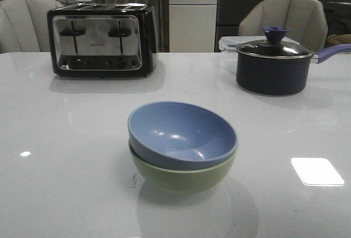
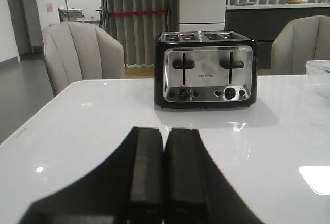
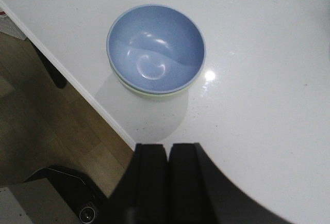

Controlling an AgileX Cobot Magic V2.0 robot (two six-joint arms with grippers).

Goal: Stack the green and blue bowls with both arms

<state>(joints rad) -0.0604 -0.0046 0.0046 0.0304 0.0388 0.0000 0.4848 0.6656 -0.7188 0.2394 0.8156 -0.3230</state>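
Observation:
The dusty blue bowl [image 1: 184,134] sits nested inside the pale green bowl [image 1: 184,176] at the table's front middle. In the right wrist view the blue bowl [image 3: 155,47] shows from above, with a thin edge of the green bowl [image 3: 154,94] under it. My right gripper [image 3: 168,149] is shut and empty, held above the table a little way from the bowls. My left gripper [image 2: 164,133] is shut and empty, well above the table, pointing at the toaster. Neither arm shows in the front view.
A black and chrome toaster [image 1: 101,39] stands at the back left. A dark navy lidded pot [image 1: 272,62] with a purple handle stands at the back right, before a clear plastic box [image 1: 229,44]. The table's front edge [image 3: 77,84] runs close to the bowls.

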